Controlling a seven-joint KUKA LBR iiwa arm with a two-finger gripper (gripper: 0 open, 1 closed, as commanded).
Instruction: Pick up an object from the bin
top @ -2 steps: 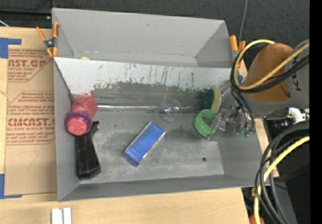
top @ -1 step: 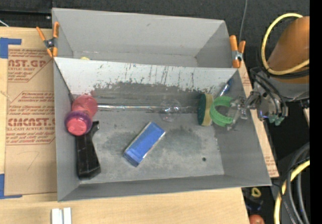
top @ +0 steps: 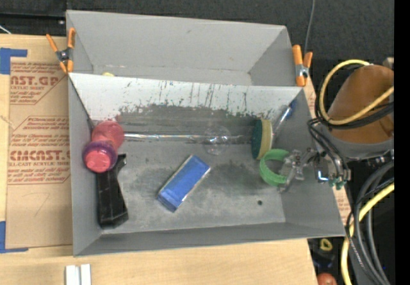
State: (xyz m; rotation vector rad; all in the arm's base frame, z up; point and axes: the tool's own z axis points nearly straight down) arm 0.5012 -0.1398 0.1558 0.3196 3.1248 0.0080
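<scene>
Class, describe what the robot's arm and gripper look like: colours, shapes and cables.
The arm's wrist carries a rounded orange-brown cover, looped by a yellow cable, with thin black cables bunched beneath it. The gripper at the end is small, made of silvery metal with darker parts.

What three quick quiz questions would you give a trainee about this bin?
1. True or false: the blue block lies near the middle of the bin floor.
2. Fill in: the pink bottle lies at the view's ____ side of the bin.
3. Which is nearest the hand? A) blue block B) green ring C) pink bottle
Key: 1 true; 2 left; 3 B.
</scene>
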